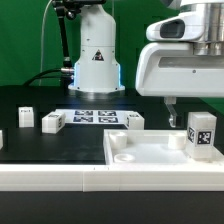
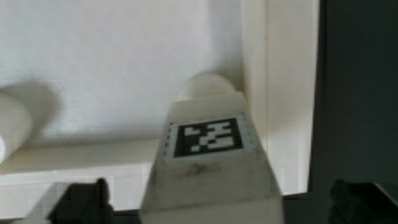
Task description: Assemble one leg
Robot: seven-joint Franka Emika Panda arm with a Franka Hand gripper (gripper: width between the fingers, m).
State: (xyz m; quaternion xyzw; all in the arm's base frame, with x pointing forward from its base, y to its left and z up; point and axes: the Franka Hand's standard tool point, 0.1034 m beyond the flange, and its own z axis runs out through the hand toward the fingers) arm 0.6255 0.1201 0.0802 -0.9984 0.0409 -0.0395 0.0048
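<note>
One leg [image 1: 201, 133], a white block with a black-and-white tag, stands upright on the right corner of the large flat white piece with a raised rim [image 1: 145, 158]. My gripper [image 1: 185, 117] hangs just over and behind it. In the wrist view the leg [image 2: 210, 150] stands between my two dark fingertips [image 2: 86, 202], with a gap on each side. My gripper [image 2: 222, 205] is open and touches nothing. The white piece's floor [image 2: 107, 60] lies beneath it.
Four more white tagged blocks lie on the black table: three at the exterior view's left [image 1: 24, 117] [image 1: 52, 121] and one near the middle [image 1: 133, 121]. The marker board [image 1: 95, 116] lies behind them. The arm's base [image 1: 95, 55] stands at the back.
</note>
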